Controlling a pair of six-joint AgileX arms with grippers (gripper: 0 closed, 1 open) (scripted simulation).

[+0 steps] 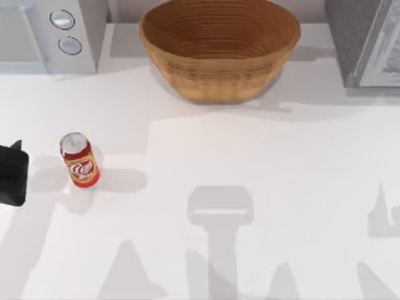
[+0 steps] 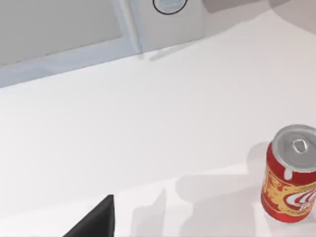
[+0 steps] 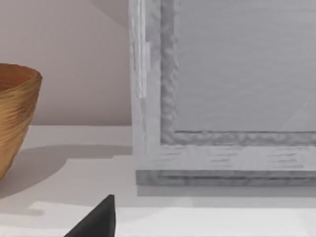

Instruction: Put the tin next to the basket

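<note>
The tin (image 1: 79, 160) stood upright on the white tabletop (image 1: 262, 169), close to its left edge and about midway between the back and front edges. Its silver top faced up, and its red side with the orange-yellow band and white swirl logo showed toward the front. It was well apart from the basket (image 1: 219, 47), which sat at the back edge, near the middle, with its wide rim up and its ribbed coils visible inside and out.

The left gripper (image 1: 12, 173) sat at the left edge of the tabletop, just beside the tin and not touching it; whether it was wide or narrow could not be told. In the left wrist view the tin (image 2: 291, 174) stood free on the surface, with one dark fingertip (image 2: 96, 221) near the frame's lower border, apart from it.

A white appliance with two round dials (image 1: 59, 31) occupied the back left corner, and a grey cabinet (image 1: 362, 40) the back right corner. The right wrist view showed that cabinet (image 3: 227, 98) close up, the basket's side (image 3: 17, 113) to its left, and a dark fingertip (image 3: 96, 221); the right claw's state could not be told.
</note>
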